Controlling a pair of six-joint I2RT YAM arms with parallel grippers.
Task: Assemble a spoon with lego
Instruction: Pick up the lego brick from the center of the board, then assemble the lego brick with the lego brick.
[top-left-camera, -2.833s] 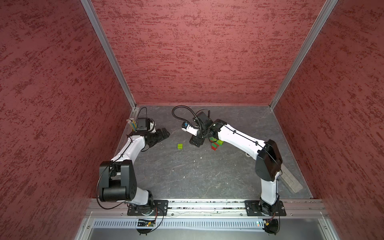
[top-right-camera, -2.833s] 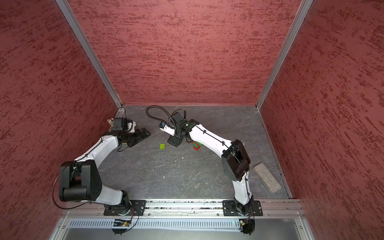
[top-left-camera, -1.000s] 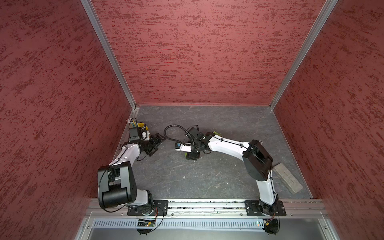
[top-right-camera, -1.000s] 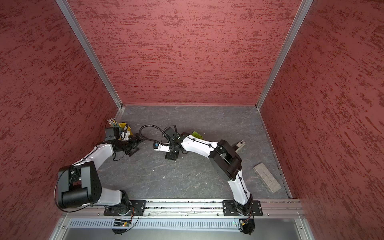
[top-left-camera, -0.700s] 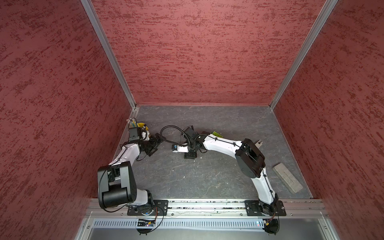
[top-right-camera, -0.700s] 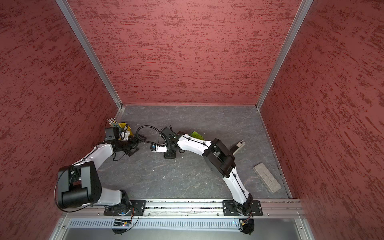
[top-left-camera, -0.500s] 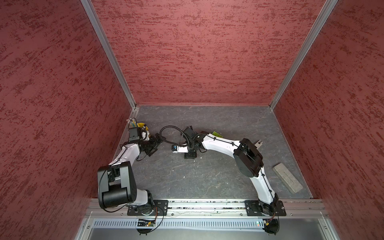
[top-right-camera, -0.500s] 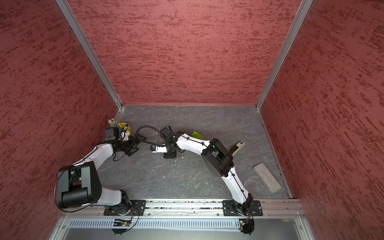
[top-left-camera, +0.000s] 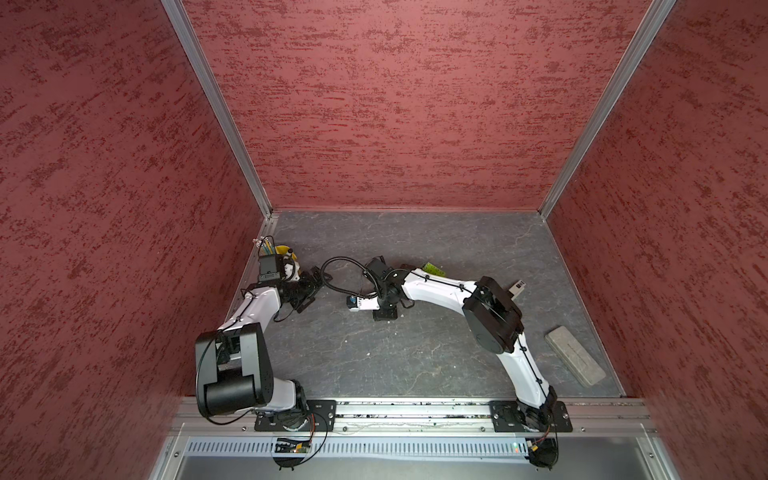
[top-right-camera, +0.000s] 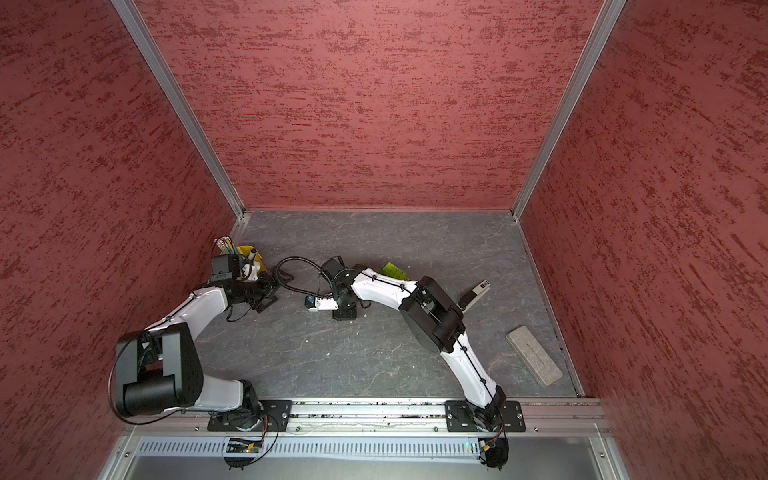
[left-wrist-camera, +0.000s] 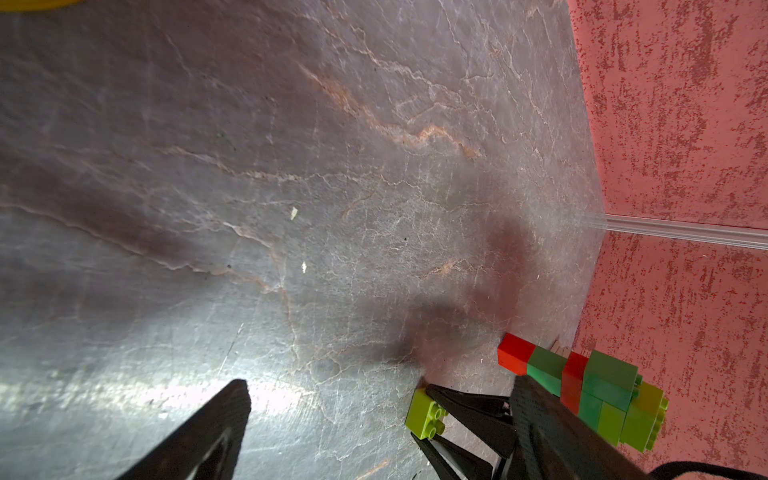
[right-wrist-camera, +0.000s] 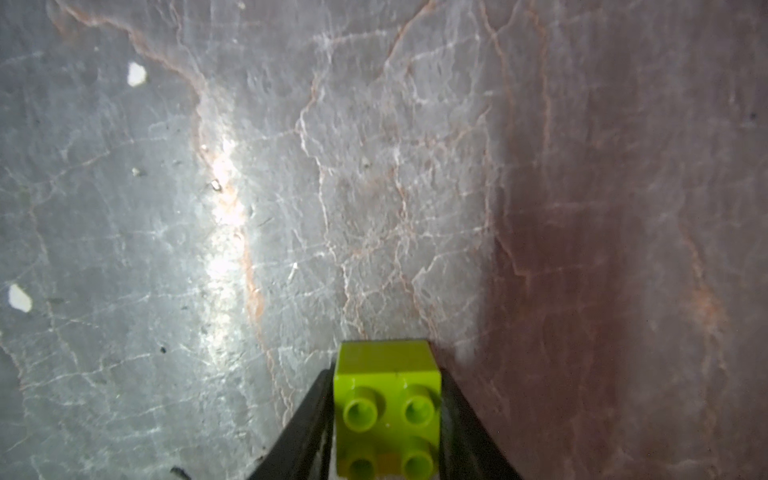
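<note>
The right end effector (right-wrist-camera: 386, 374) pinched a lime brick (right-wrist-camera: 388, 401) between its two black fingers (right-wrist-camera: 309, 419) at the bottom centre of the right wrist frame, the brick's four studs facing the camera. Whether the brick rested on the grey veined surface (right-wrist-camera: 291, 187) or hung just above it could not be told.

In the left wrist frame the same brick showed at the lower right, gripped at the tips of the right arm's jaws. The left end effector (left-wrist-camera: 381, 382) stood spread wide with nothing between its fingers, one finger rising from the bottom edge left of centre and the other at the lower right.

Just beyond that second finger lay the spoon (left-wrist-camera: 602, 382), a build of red, dark green and lime bricks. Its narrow, red-tipped stem pointed toward the frame's centre. Its wider, lime-edged head sat toward the right edge, and the finger partly hid it.

In both top views only a lime corner of the spoon peeked out behind the right arm, near the middle of the frame. The two end effectors sat near each other, left of centre, the left one close to a yellow cup (top-left-camera: 286, 250) by the left wall. A grey block (top-left-camera: 575, 362) lay alone at the lower right of the surface.
</note>
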